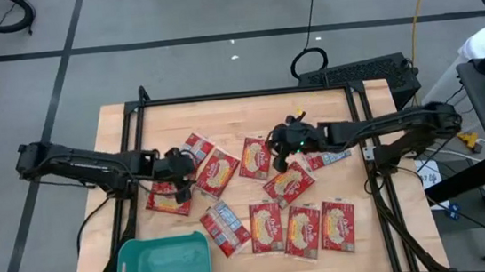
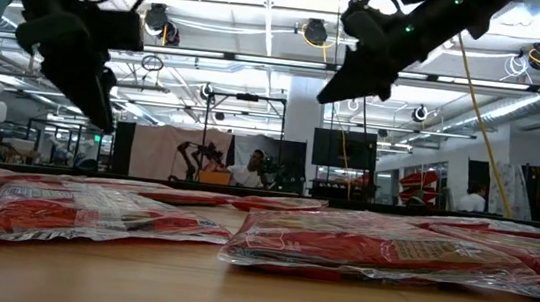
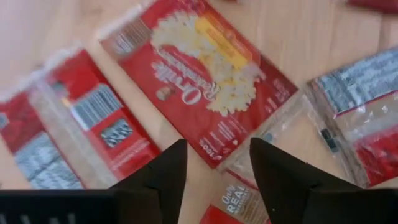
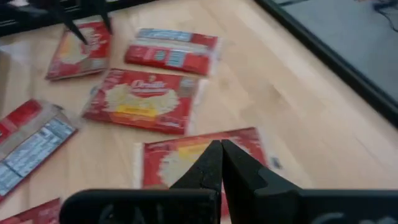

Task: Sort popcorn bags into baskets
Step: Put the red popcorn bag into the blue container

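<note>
Your left gripper (image 1: 182,179) hangs above the left part of the wooden table (image 1: 118,139), over the cluster of popcorn bags (image 1: 217,172) there; its fingers (image 3: 163,180) stand apart with a clear gap between them and nothing held; in the left wrist view a red bag with yellow popcorn art (image 3: 200,74) lies flat on the wood just beyond the fingertips, with a barcode-side bag (image 3: 93,121) beside it and another clear-edged one (image 3: 360,118) on the other side.

Your right gripper (image 1: 278,155) sits over the middle of the table, above the bags near the centre; its fingers (image 4: 208,168) are pressed together with no bag between them; past them the right wrist view shows a bag (image 4: 199,155) directly below and more bags (image 4: 143,99) spread farther off on the wood.

In the low view both grippers hang clear of the table surface, your left one (image 2: 91,82) and your right one (image 2: 342,83), with bags (image 2: 380,248) lying flat in front.

The bags lie scattered across the middle and front of the table; three sit in a row (image 1: 303,228) near the front edge; the teal basket (image 1: 133,254) stands at the front left corner, and no bag shows inside it; the nearest bag (image 1: 225,228) lies just beside its right end.
</note>
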Action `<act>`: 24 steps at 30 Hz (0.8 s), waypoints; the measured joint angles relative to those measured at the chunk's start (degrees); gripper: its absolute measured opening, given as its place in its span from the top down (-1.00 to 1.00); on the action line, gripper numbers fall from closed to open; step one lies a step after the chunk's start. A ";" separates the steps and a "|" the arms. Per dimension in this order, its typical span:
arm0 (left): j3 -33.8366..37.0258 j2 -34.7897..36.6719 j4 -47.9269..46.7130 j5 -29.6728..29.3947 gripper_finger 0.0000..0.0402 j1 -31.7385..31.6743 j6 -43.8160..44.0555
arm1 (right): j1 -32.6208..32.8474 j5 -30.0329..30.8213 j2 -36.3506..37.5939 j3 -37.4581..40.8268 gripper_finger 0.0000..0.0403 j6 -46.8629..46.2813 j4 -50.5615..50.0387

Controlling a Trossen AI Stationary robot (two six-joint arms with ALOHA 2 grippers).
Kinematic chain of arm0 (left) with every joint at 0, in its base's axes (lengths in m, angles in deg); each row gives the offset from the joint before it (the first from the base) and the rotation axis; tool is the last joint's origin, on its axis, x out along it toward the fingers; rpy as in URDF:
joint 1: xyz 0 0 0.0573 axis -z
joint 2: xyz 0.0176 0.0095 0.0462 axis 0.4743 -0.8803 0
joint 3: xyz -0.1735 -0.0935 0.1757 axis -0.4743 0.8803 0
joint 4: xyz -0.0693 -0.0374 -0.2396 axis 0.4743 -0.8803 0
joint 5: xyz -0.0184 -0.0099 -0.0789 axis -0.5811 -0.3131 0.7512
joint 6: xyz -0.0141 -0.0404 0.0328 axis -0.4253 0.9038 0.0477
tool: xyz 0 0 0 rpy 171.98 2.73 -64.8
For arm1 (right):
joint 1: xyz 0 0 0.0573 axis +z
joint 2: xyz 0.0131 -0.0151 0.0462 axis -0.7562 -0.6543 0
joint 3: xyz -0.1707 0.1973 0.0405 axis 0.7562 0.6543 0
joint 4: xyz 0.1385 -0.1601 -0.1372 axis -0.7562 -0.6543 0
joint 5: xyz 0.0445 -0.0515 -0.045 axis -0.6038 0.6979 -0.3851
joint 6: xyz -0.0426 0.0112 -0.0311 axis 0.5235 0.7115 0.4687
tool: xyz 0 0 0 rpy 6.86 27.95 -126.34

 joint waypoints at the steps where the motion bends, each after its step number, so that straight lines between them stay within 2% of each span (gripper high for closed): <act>1: 0.00 -1.07 -0.06 0.22 0.07 0.49 -0.03 | 0.50 -0.02 -1.01 0.00 1.00 0.26 1.37; 8: -0.02 -9.08 2.05 -0.35 -0.13 3.80 0.06 | 3.99 0.06 -6.01 0.02 1.00 0.62 5.47; 13: -0.02 -13.59 2.16 -0.85 -0.21 4.07 1.50 | 5.20 -0.02 -6.85 0.02 1.00 1.26 7.45; 19: -0.04 -17.91 5.47 -1.34 -0.16 3.08 0.27 | 6.00 0.02 -6.50 0.02 1.00 1.72 8.63; 24: -0.28 -20.53 7.42 0.27 0.02 1.31 -2.23 | 6.00 0.04 -6.57 0.02 1.00 1.71 8.25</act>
